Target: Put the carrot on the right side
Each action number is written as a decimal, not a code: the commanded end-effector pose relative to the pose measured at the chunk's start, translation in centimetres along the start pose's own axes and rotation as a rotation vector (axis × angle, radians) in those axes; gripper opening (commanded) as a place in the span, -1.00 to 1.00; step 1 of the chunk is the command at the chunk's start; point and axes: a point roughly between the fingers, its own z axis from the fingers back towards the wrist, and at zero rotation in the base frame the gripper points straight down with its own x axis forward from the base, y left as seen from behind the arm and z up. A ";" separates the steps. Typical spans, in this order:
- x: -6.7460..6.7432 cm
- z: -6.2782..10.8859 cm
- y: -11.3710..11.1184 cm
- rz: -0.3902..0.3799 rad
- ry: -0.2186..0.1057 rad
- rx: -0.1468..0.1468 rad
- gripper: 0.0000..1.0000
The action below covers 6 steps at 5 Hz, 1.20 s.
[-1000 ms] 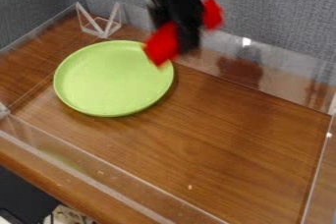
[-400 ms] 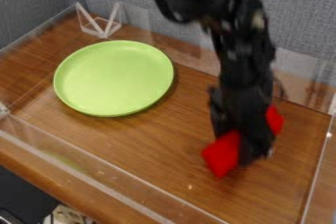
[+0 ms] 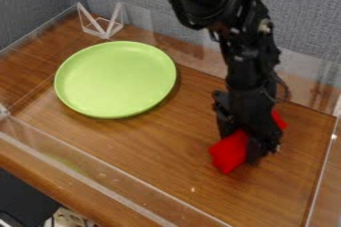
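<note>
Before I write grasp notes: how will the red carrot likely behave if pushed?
The carrot looks stiff, since its blocky shape shows no sag. Its flat-looking sides suggest it would slide rather than roll across the wooden table.

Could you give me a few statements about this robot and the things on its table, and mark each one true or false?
1. The green plate is left of the red carrot in the picture. True.
2. The carrot lies on the plate. False: it is away from the plate, at the gripper.
3. The arm comes in from the top of the picture. True.
4. The plate is dark blue. False: it is lime green.
</note>
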 end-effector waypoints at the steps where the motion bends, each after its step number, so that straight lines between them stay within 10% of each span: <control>1: -0.3 0.3 1.8 0.055 0.025 0.004 -1.00; 6: 0.5 -0.2 0.2 -0.022 0.141 -0.053 -1.00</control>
